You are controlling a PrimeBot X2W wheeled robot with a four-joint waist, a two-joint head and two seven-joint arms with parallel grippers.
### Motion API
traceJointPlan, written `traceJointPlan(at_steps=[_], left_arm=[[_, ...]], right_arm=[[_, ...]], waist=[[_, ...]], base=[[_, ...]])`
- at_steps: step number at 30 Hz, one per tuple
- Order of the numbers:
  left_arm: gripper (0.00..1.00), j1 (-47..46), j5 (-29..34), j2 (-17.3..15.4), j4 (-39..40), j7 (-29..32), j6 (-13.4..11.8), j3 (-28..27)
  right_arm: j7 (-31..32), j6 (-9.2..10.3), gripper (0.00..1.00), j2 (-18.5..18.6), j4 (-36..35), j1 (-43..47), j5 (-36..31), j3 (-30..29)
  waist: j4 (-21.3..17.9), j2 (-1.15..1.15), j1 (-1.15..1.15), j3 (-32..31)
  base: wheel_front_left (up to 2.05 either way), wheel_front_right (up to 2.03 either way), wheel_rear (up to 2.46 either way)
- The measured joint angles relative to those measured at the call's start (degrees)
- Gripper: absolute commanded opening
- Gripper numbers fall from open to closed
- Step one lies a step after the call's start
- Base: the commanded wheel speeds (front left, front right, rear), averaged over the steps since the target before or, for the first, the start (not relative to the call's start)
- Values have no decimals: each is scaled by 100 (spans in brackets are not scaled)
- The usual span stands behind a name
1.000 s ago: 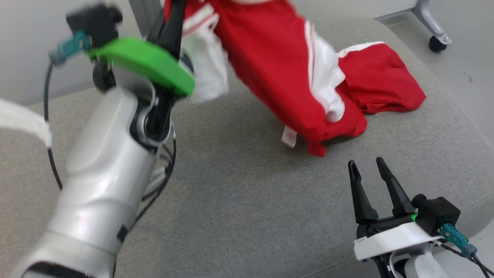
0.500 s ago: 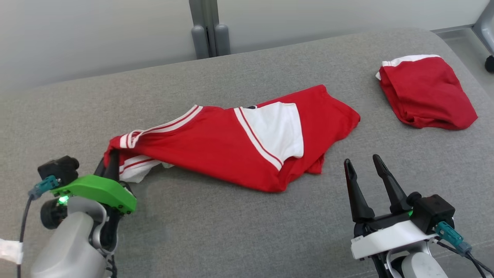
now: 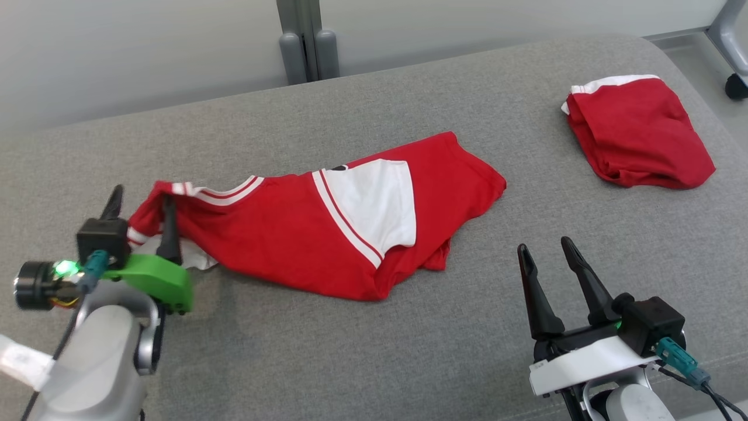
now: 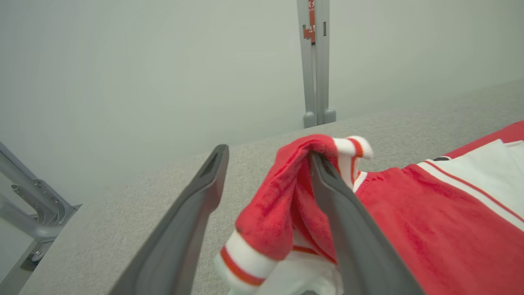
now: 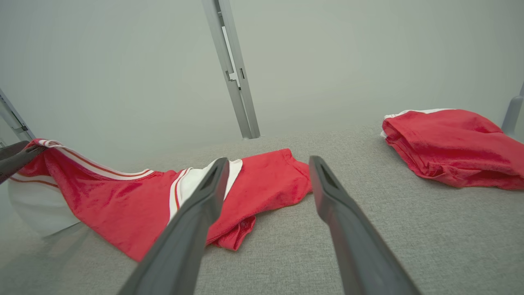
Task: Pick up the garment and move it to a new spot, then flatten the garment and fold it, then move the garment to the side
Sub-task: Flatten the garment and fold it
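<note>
Grey fabric table was spread beneath everything. Red-and-white garment was laid across its middle, long axis left to right, striped end toward robot's left, plain end angled away rightward. Second red bundle was set far right, well apart. Left claw was spread wide; in left wrist view, striped edge was draped over one finger, unpinched. Right claw was held wide, empty.
</note>
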State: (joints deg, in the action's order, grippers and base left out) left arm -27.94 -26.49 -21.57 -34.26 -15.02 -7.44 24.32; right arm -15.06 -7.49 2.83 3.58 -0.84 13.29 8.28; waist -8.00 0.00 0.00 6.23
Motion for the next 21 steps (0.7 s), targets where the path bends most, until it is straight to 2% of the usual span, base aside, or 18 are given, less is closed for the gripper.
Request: traceJointPlan(at_steps=[3,8,16,21], left_arm=[[100,-151,446,164,293,-1,-7,356],[100,-864,921,526,147,168,377,1025],[100,-2309,1562,1189,-731,656,853,1840],[100,-2845,1733,1414,-1433,918,1232,2240]], right_arm=[[0,-1,100,2,-14,-1,-1,5],[0,0,100,1,-52,-164,1,104],[0,-1,100,2,-152,-526,79,183],[0,0,100,4,-174,-699,183,222]], waist=[[-37,0,0,83],[-116,0,0,302],[-345,0,0,886],[-554,0,0,1257]], base=[[0,0,0],[0,0,0],[0,0,0],[0,0,0]])
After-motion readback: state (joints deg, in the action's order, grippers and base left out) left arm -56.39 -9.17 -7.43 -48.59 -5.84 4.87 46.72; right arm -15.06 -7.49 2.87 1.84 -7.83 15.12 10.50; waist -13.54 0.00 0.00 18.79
